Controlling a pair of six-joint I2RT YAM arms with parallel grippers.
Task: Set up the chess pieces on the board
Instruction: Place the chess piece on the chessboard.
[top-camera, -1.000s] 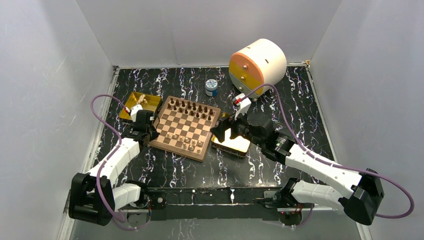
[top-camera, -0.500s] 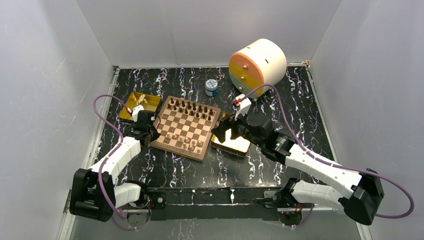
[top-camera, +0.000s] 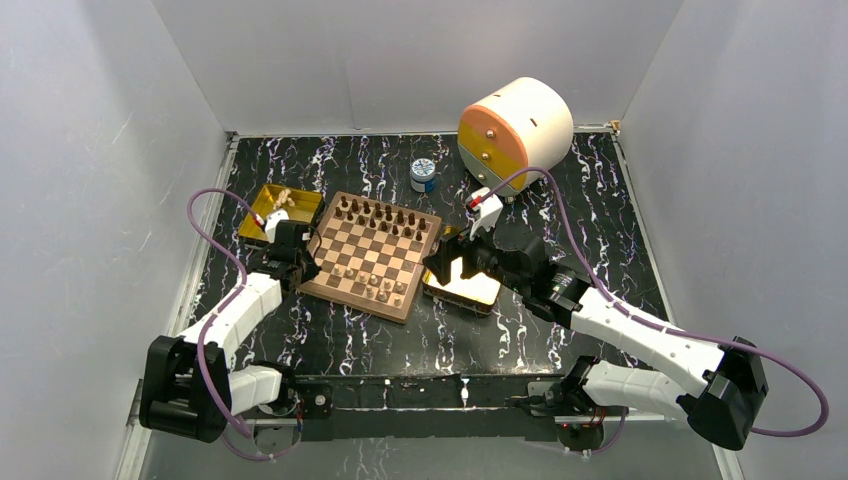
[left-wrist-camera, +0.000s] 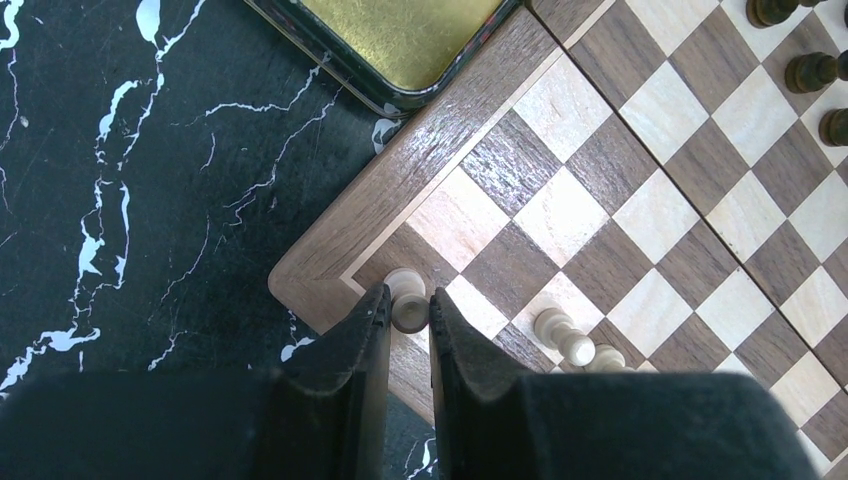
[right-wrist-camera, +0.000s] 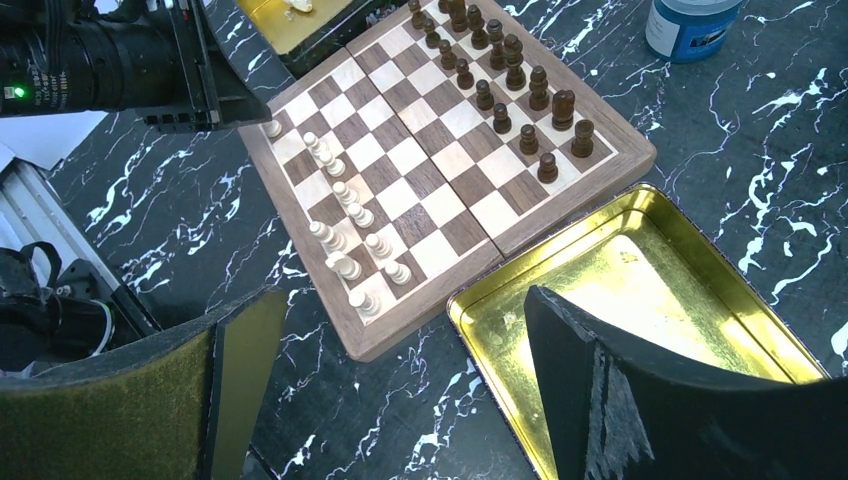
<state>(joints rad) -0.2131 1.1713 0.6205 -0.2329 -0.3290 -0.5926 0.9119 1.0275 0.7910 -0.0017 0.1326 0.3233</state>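
The left arm has shifted slightly, the right hardly at all; the left gripper (left-wrist-camera: 408, 297) is clamped on a pale chessman (left-wrist-camera: 404, 284) between its fingertips, on the chessboard's (left-wrist-camera: 440, 120) corner square; best to centre it, release gently and lift straight up; the right gripper (right-wrist-camera: 400, 300) gapes wide above the gold tray (right-wrist-camera: 640, 260); no writing is legible.

The black marbled table (top-camera: 560, 180) carries the board (top-camera: 378, 250), a left gold tray (top-camera: 300, 212) and a right gold tray (top-camera: 475, 288) beside it, a blue jar (top-camera: 423, 175) and perhaps a cream drum-shaped box (top-camera: 515, 125).
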